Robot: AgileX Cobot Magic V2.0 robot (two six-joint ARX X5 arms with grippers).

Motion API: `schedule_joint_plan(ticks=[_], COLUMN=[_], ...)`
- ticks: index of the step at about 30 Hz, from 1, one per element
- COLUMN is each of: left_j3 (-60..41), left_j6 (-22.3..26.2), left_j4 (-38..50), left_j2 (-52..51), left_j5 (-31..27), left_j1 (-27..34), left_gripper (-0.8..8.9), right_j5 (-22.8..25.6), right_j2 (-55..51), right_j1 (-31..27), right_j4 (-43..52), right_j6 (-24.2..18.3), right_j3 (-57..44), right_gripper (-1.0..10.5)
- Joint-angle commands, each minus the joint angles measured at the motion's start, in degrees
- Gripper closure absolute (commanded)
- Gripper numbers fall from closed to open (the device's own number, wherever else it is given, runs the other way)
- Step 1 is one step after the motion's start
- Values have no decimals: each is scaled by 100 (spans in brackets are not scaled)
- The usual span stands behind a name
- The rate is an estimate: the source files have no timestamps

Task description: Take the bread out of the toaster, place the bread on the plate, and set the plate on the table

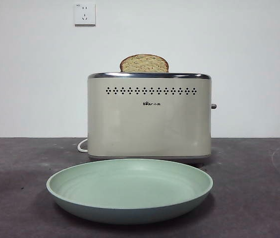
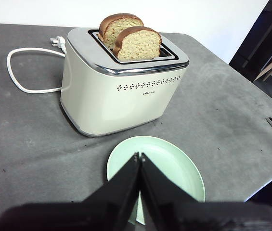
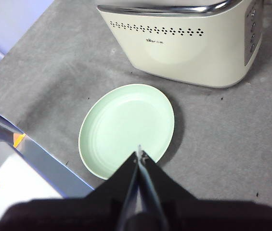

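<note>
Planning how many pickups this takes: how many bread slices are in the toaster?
2. Both stand in the toaster: the bread in the slot nearer the plate, the second slice behind it. The front view shows only one.

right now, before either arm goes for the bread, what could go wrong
Two slices sit close together in the toaster; the left tool might nudge the second slice while taking the bread. The plate lies just in front of the toaster, so a dropped slice could hit its rim.
</note>
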Motion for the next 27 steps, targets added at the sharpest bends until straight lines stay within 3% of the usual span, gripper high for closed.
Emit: schedule_joint_plan(ticks=[1, 4, 5, 6, 16, 27], left_j3=[13, 13, 13, 13, 13, 15], left_j6=[79, 70, 72, 72, 85, 131], left_j4=[35, 37, 37, 37, 317, 1998], left_j2=[-9, -9, -9, -9, 77, 1276], left_j5=[11, 13, 13, 17, 37, 481], left_j1=[13, 13, 13, 13, 13, -313], left_gripper=[713, 324, 240, 225, 225, 225], right_j5=[-7, -4, -4, -4, -9, -9], right_j2=[-4, -4, -7, -7, -4, -4], right_j1=[13, 13, 13, 13, 13, 13], right_j4=[7, 7, 7, 7, 7, 7], right_j6=[-44, 0, 2, 4, 2, 2], right_j3=[11, 11, 11, 11, 11, 11], right_gripper=[806, 423, 319, 280, 286, 286])
